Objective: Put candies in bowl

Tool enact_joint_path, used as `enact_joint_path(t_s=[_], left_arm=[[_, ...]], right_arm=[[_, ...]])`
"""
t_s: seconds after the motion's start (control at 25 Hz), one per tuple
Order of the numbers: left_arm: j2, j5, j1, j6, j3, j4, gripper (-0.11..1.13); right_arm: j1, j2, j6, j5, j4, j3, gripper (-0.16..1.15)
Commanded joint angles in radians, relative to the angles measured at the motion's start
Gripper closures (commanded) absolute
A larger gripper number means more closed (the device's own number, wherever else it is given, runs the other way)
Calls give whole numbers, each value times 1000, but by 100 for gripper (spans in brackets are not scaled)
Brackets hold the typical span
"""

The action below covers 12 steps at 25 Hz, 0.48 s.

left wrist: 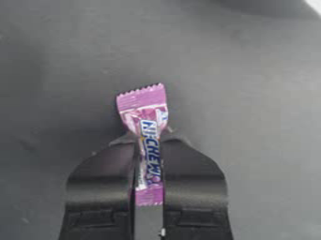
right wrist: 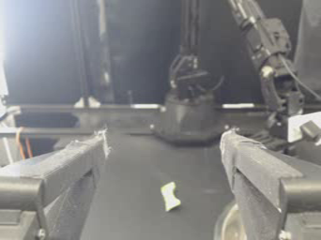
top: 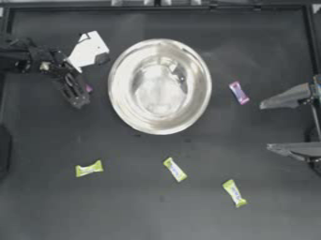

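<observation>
Pinching a pink-purple candy (left wrist: 145,140) between pressed jaws, the left pincer (top: 76,90) hangs just beside the bowl (top: 159,86); carrying it well over the rim before releasing seems wise. Right pincer (top: 289,123) waits spread.

Left tool (left wrist: 149,154) clamped, right tool (right wrist: 164,154) seemingly agape.

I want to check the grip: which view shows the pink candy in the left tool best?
The left wrist view: the pink candy shows clearly there, pinched in the left tool. The top view shows only a sliver; the right wrist view shows none.
</observation>
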<state>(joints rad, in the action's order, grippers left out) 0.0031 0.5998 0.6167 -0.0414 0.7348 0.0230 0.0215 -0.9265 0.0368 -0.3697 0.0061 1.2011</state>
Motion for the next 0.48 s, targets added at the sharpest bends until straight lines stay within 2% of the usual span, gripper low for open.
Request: enact_joint_path(t_s=[0.04, 0.28, 0.48], left_arm=[[-89, 8, 3, 0, -20, 3, 69], [-187, 34, 3, 0, -54, 5, 69], [-259, 48, -20, 5, -117, 5, 69]], right_arm=[[3, 11, -2, -5, 3, -9, -2], [2, 11, -2, -3, 5, -11, -2], [2, 11, 0, 2, 5, -9, -2]])
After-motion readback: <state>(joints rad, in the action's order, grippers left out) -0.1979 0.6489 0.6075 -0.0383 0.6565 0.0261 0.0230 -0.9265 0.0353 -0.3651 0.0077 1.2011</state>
